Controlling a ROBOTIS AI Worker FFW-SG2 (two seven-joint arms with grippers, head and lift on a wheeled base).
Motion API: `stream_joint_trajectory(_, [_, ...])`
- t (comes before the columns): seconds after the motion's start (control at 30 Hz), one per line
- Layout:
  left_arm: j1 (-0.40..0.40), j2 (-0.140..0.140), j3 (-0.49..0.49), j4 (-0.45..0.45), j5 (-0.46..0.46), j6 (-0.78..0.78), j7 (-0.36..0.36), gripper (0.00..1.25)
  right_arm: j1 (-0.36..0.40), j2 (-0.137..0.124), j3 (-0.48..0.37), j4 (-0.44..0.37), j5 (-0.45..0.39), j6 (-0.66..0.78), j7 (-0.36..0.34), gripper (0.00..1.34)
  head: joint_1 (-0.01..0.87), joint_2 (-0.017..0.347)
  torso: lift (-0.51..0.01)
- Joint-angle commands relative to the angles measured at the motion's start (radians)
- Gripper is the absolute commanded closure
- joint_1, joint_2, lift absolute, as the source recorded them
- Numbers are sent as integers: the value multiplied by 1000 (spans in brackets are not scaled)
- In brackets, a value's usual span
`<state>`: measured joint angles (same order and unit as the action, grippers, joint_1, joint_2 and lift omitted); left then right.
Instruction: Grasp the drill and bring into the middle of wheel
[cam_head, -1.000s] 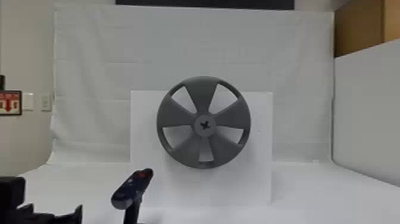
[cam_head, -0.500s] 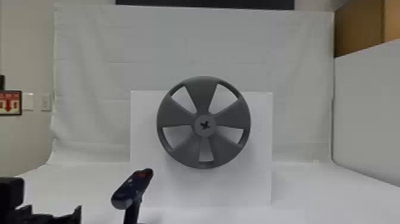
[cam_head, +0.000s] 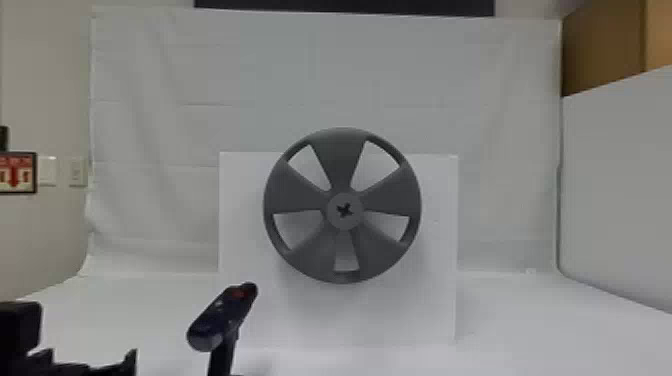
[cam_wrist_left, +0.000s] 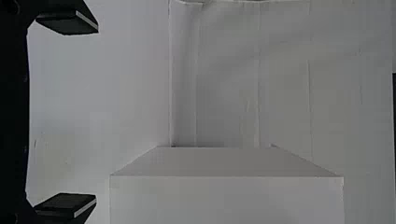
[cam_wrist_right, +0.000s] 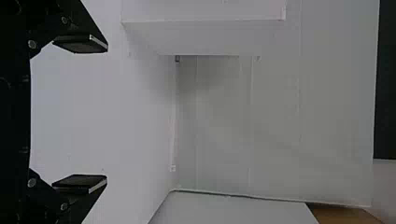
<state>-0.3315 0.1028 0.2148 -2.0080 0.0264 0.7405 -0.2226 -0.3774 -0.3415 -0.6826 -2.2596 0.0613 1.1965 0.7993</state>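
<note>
In the head view, open room separates the left claw (cam_head: 90, 357) at lower left from the drill (cam_head: 220, 320), which lies below and left of the wheel's (cam_head: 341, 150) rim, before the white box (cam_head: 430, 310). In the left wrist view, the left claw (cam_wrist_left: 97, 114) gapes wide, box edges beyond. In the right wrist view, the right claw (cam_wrist_right: 105, 114) is only partly open.

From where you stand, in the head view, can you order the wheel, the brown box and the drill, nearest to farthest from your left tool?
1. Drill: just right of the left tool.
2. Wheel: farther ahead, near the middle.
3. Brown box: upper right corner.
</note>
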Motion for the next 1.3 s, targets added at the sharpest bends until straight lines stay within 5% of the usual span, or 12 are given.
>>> stream_joint_trajectory(0.0, [0,0,0,0,1,2,0,21,0,-1,0,0,0,0,0,289,0,0,-406])
stream_joint_trajectory(1.27, [-6,2,9,0,4,13,-1,30,0,-1,3,0,0,0,1,289,0,0,-406])
